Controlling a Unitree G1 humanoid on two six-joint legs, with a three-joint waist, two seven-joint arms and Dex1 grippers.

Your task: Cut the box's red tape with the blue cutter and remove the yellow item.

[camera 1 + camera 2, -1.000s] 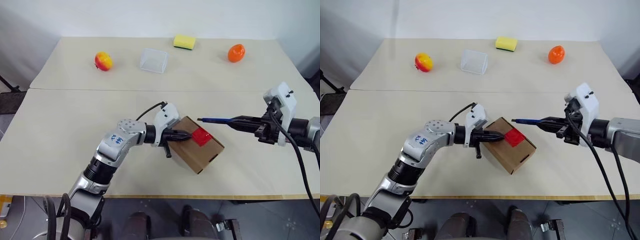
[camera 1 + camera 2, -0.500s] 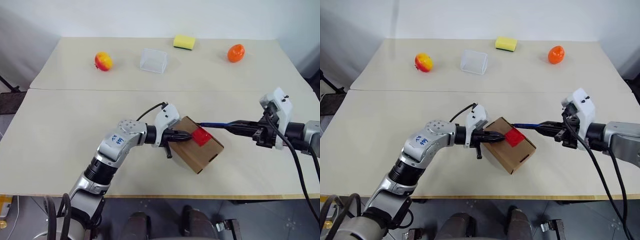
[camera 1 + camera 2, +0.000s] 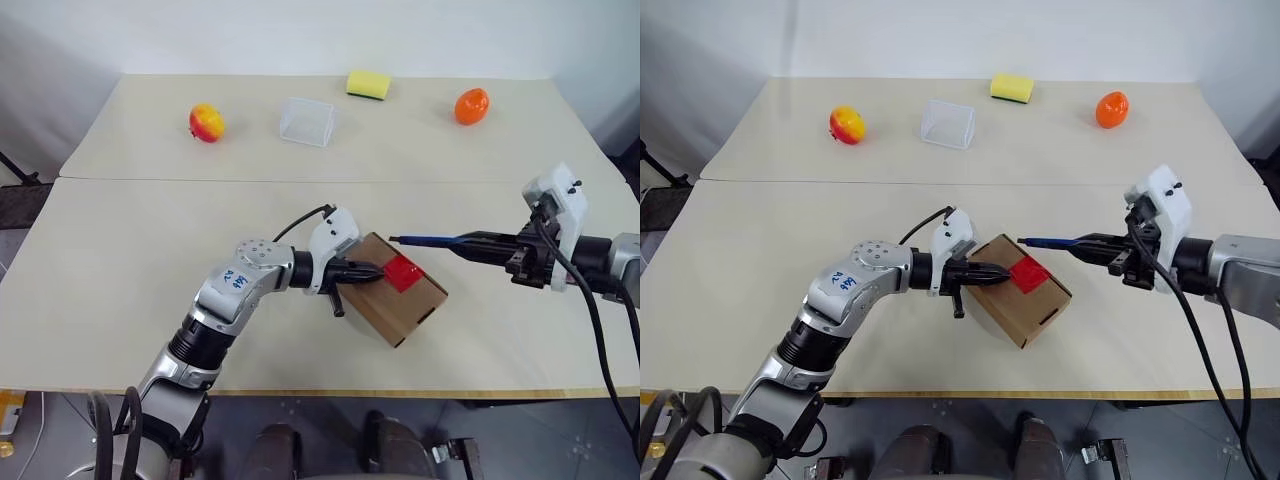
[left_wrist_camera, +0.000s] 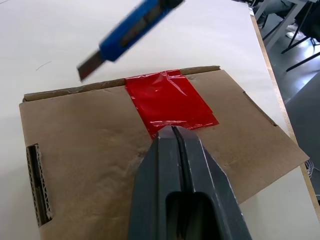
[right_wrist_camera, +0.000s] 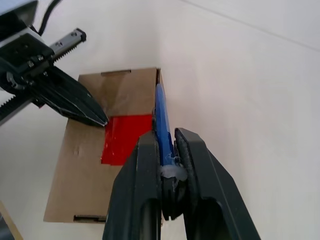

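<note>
On the near table [image 3: 120, 260], the left gripper [image 3: 378, 270], fingers together, pins the box [image 3: 400, 300] beside its red tape [image 3: 404, 272]; the right gripper [image 3: 500, 243] clamps the blue cutter [image 3: 430, 240], blade seemingly just above. Next: lower onto the seam.

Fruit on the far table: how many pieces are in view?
2. A red-yellow fruit lies toward the far left, left of the clear container. An orange fruit lies toward the far right, right of the yellow sponge. Nothing seems to hide another.
</note>
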